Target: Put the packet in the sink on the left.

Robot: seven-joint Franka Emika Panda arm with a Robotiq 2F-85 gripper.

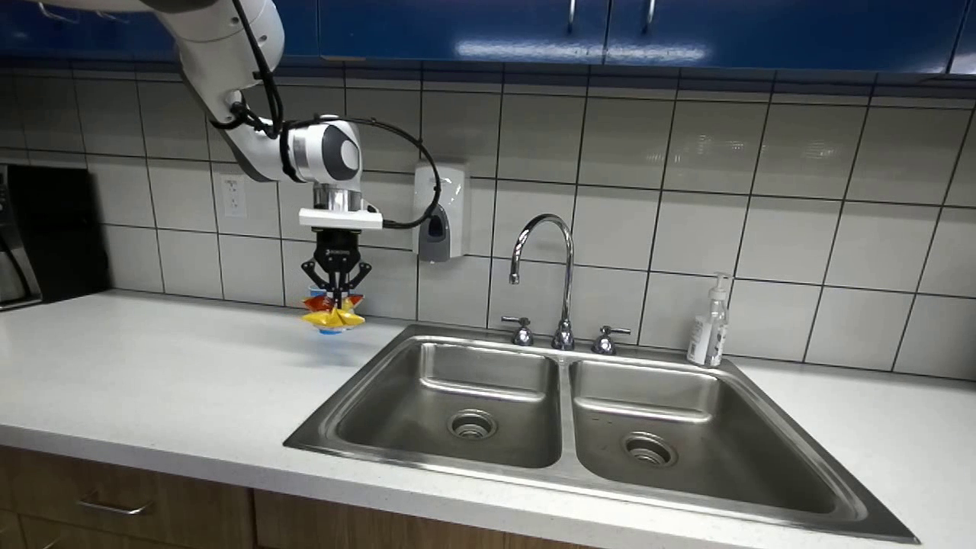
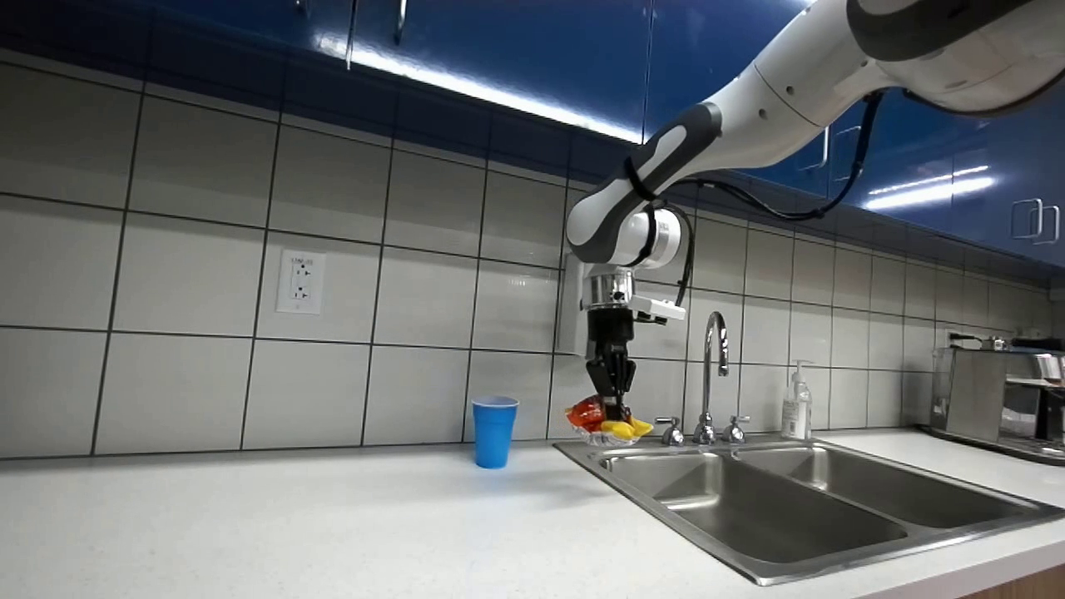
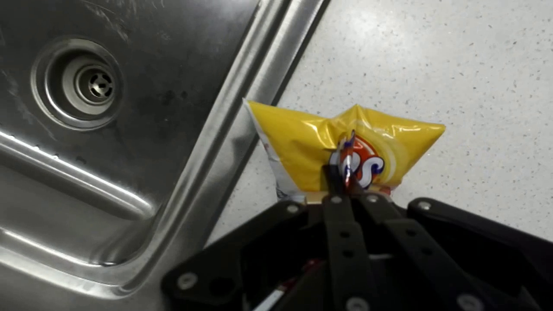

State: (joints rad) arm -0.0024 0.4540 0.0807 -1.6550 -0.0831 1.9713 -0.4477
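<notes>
The near-closed gripper (image 1: 338, 303), holding the packet (image 1: 332, 317), should clear the left basin's rim (image 1: 363, 383) toward four o'clock in an exterior view.

White-and-grey jointed robot arm (image 1: 229, 69) holds its black two-fingered tool (image 1: 338, 303) straight down

In an exterior view, the arm slopes from the upper left to a rounded white-and-grey wrist (image 1: 324, 151); its smooth white forearm (image 2: 757, 116) angles down from the upper right in an exterior view. Below the wrist, a silver metal cylinder (image 1: 338, 200) and a flat white bar (image 1: 341, 219) sit above the tool. A thin black cable (image 1: 438, 183) bows outward beside them. In the wrist view, the black hinged fingers (image 3: 339, 216) lean together between splayed black knuckles (image 3: 229, 252), tips pressed close in a pinch.
</notes>
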